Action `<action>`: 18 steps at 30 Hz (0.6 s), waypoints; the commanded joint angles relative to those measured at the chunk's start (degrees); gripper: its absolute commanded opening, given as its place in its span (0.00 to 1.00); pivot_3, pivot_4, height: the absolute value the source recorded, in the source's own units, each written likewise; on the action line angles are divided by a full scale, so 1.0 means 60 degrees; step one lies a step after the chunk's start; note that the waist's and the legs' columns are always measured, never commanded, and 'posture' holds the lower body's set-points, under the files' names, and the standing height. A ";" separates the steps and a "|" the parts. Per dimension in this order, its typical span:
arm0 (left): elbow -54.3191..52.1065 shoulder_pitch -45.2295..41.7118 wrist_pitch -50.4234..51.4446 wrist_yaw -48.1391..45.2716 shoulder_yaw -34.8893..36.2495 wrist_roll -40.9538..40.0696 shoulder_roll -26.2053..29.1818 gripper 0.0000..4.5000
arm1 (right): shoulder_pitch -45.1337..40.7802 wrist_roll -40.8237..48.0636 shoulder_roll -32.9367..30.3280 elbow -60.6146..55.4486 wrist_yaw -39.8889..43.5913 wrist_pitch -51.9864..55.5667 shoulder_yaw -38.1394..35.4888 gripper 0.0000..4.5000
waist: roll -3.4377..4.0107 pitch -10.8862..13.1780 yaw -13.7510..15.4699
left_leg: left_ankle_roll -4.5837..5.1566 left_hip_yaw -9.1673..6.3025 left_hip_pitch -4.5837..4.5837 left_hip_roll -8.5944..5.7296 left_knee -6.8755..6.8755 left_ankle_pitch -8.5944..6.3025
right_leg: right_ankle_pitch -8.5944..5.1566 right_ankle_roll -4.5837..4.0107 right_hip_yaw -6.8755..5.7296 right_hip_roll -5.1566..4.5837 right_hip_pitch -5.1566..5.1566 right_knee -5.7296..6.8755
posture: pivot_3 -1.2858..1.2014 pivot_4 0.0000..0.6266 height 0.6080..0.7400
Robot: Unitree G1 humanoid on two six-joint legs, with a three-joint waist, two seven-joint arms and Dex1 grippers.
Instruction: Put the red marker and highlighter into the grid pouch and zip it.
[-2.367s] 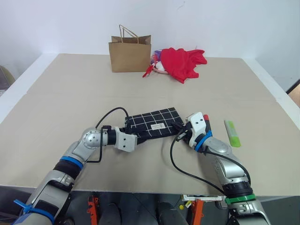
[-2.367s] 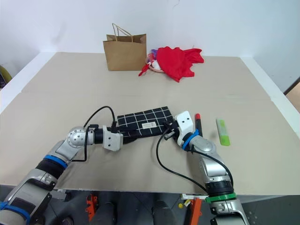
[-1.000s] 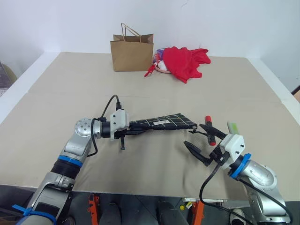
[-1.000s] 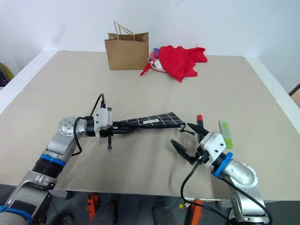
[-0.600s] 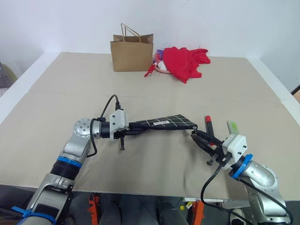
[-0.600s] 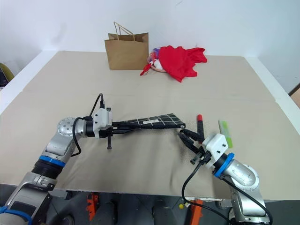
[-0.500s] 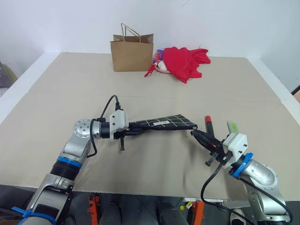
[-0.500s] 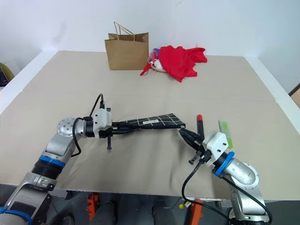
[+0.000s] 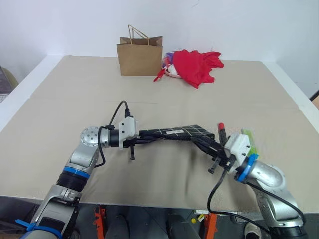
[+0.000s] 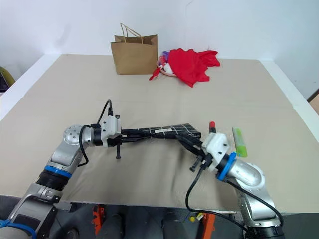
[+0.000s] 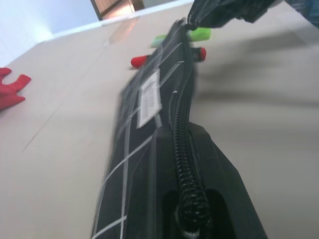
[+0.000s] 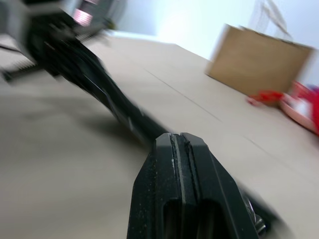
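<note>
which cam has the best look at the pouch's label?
Left wrist view: the white label faces the camera on the grid pouch, large. Both eye views show it as a thin white sliver, edge-on. In the right wrist view the pouch is a dark blur.

Black white-gridded grid pouch (image 9: 174,133), red-tipped red marker (image 9: 221,130), light green highlighter (image 10: 239,142), brown paper bag (image 9: 140,56)

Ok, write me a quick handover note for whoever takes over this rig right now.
Left gripper: shut on one end of the grid pouch, holding it off the table.
Right gripper: shut at the pouch's other end, seemingly on the zipper; exact hold unclear.
Red marker and highlighter: lying on the table beside the right arm.
Done: pouch lifted between both grippers.
Left: put both pens in, then zip.
</note>
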 commanded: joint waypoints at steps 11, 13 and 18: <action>-0.0158 -0.0159 -0.0513 0.0172 0.0012 0.0274 -0.0432 0.00 | -0.1830 -0.0216 0.0364 -0.1051 -0.0334 0.2272 0.2002 0.01 | -0.0003 0.0001 0.0026 | -0.0001 -0.0019 -0.0008 -0.0001 0.0001 0.0000 | -0.0001 0.0000 -0.0016 -0.0001 0.0000 -0.0001 | 0.52 0.24 1.00; -0.0139 -0.0147 -0.0588 0.0218 -0.0015 0.0316 -0.0493 0.00 | -0.2107 -0.0328 0.0556 -0.0949 -0.0475 0.2451 0.2220 0.01 | -0.0002 0.0001 0.0026 | -0.0001 -0.0021 -0.0008 -0.0001 0.0001 0.0000 | -0.0001 0.0000 -0.0019 0.0000 0.0001 -0.0001 | 0.52 0.24 1.00; -0.0158 -0.0162 -0.0655 0.0313 -0.0072 0.0396 -0.0714 0.00 | -0.2605 -0.0540 0.0897 -0.0625 -0.0655 0.2726 0.2554 0.01 | -0.0003 0.0001 0.0019 | -0.0001 -0.0030 -0.0011 0.0000 0.0000 0.0001 | -0.0001 -0.0003 -0.0026 0.0001 -0.0002 0.0000 | 0.52 0.24 1.00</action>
